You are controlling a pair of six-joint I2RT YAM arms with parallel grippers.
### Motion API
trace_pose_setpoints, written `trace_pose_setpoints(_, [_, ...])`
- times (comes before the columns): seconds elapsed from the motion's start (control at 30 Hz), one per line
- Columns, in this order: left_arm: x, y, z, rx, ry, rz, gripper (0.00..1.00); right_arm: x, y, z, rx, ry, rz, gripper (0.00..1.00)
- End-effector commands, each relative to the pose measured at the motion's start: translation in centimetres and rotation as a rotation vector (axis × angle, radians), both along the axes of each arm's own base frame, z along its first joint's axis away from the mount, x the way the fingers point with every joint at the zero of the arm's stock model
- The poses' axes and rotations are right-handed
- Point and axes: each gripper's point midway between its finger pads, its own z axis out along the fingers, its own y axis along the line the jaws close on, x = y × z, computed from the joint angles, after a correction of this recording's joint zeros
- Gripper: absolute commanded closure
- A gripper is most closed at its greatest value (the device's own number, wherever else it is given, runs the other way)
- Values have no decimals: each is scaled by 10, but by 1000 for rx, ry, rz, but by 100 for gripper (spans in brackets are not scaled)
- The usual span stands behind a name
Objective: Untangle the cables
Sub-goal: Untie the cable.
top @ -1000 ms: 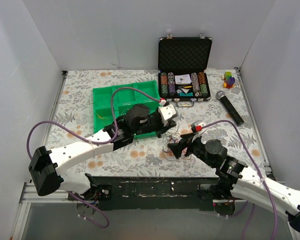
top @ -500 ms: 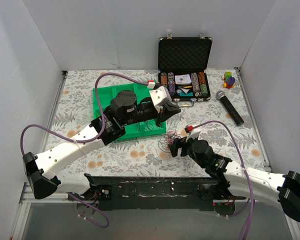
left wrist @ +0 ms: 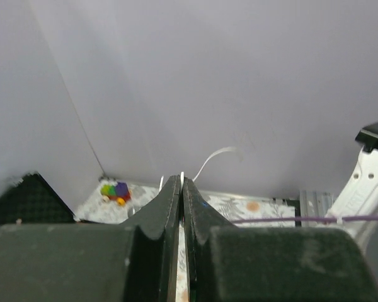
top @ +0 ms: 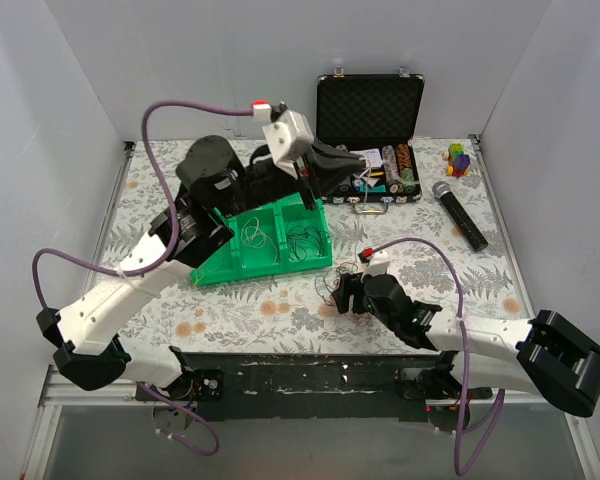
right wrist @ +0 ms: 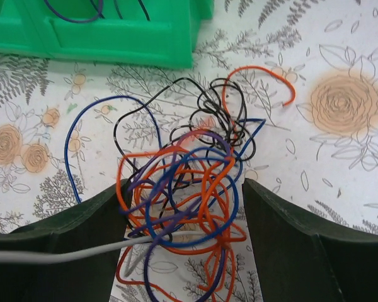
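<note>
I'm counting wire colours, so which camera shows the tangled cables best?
Right wrist: the tangled cables fill the frame, each colour distinct. Top external shows only a small dark clump; left wrist shows just one white cable.

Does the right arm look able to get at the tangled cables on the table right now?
Probably yes. The right hand is open and low over the tangled cables, a finger on either side. The green tray sits beyond them, out of the way.

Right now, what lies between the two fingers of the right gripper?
The tangled cables, orange, blue, black and purple, lie between the fingers of the open right gripper; the right wrist view shows it.
</note>
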Motion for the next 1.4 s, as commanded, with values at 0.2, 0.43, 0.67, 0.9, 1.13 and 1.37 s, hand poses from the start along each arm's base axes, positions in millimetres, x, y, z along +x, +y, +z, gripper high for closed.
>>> trace_pose_setpoints(0.2, [5,51,132,-230,-324,209,100,-15,-14,-17,17,98,-52,21])
trace_pose_setpoints(0.43, [17,110,203,-414,-713,583,100,-21,-16,-20,48,137,-69,21])
trace_pose_setpoints(0.67, [0,131,231,-483,-835,634,100,-25,-19,-28,32,159,-70,20])
trace_pose_setpoints(0.9, [-5,101,206,-416,-756,455,98,-23,-17,-13,49,119,-45,18])
trace_pose_setpoints(1.13, [7,65,135,-264,-641,337,94,-19,-25,65,179,-114,-2,14])
trace_pose_setpoints(1.37, [15,45,100,-219,-553,284,95,-35,-25,112,260,-250,125,14])
